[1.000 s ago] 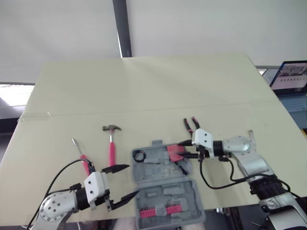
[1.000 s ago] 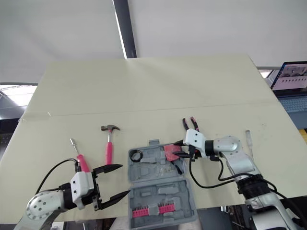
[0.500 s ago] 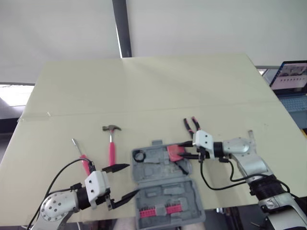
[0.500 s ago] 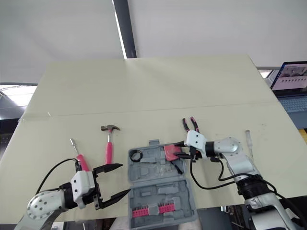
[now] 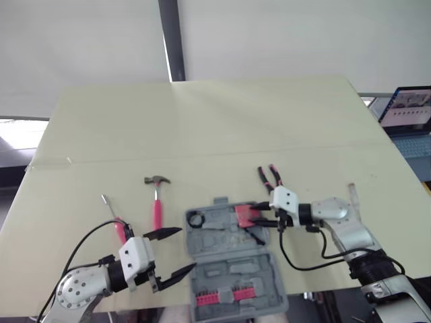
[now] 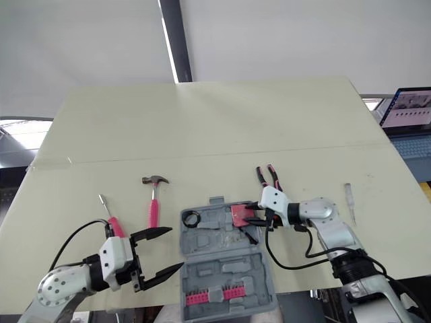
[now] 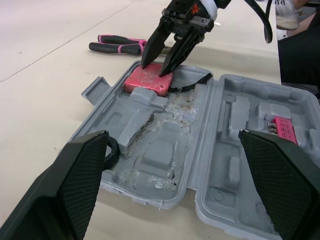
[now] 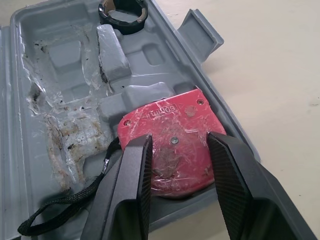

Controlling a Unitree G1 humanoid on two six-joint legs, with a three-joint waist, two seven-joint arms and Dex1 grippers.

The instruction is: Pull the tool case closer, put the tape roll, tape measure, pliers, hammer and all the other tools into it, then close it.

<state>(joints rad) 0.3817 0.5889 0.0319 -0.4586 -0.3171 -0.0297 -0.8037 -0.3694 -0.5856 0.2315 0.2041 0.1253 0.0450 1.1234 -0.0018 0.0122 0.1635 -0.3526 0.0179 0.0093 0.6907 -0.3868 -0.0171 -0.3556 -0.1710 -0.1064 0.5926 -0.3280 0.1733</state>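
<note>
The grey tool case (image 5: 232, 262) lies open near the table's front edge. A black tape roll (image 5: 196, 219) sits in its far left pocket. In the far right pocket lies the red tape measure (image 8: 170, 125), strap trailing. My right gripper (image 5: 256, 217) is open, its fingertips (image 7: 146, 62) resting on top of the tape measure without clamping it. Just left of the case, my left gripper (image 5: 188, 249) is open wide and holds nothing. A pink-handled hammer (image 5: 157, 202) and a screwdriver (image 5: 114, 217) lie left of the case. The pliers (image 5: 269, 176) lie beyond its right corner.
A pink bit holder (image 5: 222, 296) sits in the case's near half. A slim clear tool (image 5: 351, 194) lies on the table at the right, past my right arm. A laptop (image 5: 407, 108) stands off the table's right edge. The table's far half is bare.
My right wrist has dropped slightly, bringing the fingers down onto the tape measure in the case. The left arm has hardly moved.
</note>
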